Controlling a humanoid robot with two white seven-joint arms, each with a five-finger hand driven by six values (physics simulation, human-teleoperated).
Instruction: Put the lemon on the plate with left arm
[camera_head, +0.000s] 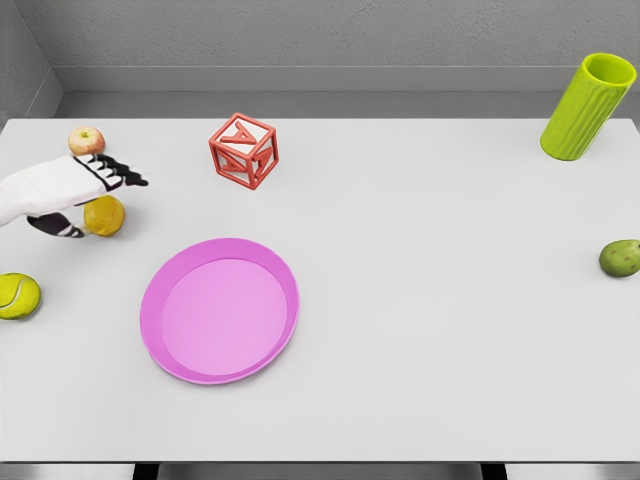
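Step in hand: we judge we are closing on the lemon (104, 216), at the left of the frame, up and left of the plate (220, 310).
Left hand (75, 190): over the lemon, dark fingers (122, 174) stretched out and slightly fanned above it, thumb low at its left; nothing gripped yet, as far as we can see.
Doing it well: we should wrap fingers and thumb around the widest part, since a round fruit can roll away, then lift clear of the plate's raised rim.
Shapes: lemon smooth, yellow, rounded; plate pink, shallow, glossy.
Nearby: apple (86, 140) above the hand, tennis ball (17, 296) below it.
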